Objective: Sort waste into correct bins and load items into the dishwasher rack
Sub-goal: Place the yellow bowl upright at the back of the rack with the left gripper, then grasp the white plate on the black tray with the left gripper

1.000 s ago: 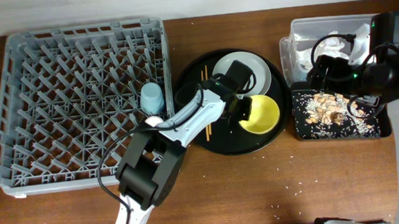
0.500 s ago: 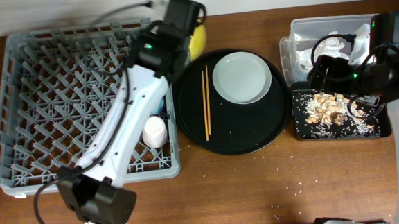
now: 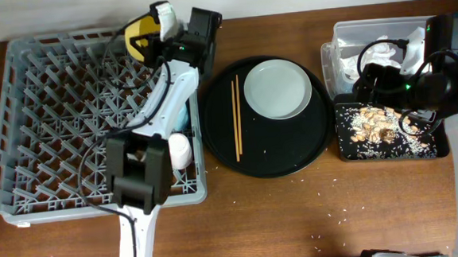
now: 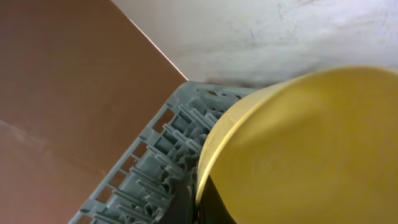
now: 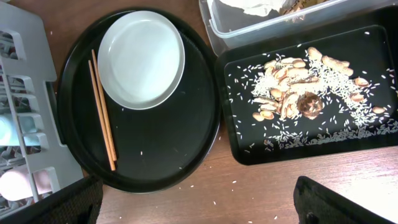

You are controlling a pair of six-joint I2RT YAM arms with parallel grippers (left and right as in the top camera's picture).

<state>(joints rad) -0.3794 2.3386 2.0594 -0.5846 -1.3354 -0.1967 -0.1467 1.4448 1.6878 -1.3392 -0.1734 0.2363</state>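
My left gripper (image 3: 154, 33) is shut on the rim of the yellow bowl (image 3: 137, 32) and holds it tilted over the far edge of the grey dishwasher rack (image 3: 53, 115). In the left wrist view the bowl (image 4: 311, 149) fills the right side, above the rack's corner (image 4: 155, 168). The pink cup (image 3: 180, 150) sits in the rack; the blue cup is mostly hidden under my left arm. The pale plate (image 3: 278, 90) and the chopsticks (image 3: 236, 116) lie on the round black tray (image 3: 278, 157). My right gripper (image 5: 199, 208) is open and empty, hovering near the bins.
The clear tub (image 3: 337, 38) holds the crumpled white napkin (image 3: 380, 53). The shallow black rectangular tray (image 3: 343, 141) holds food scraps and rice (image 5: 292, 99). Loose rice grains (image 3: 342, 213) lie on the brown table. The wall runs behind the rack.
My left arm lifted the yellow bowl off the round tray and carried it left to the rack's far edge. The right arm has not moved.
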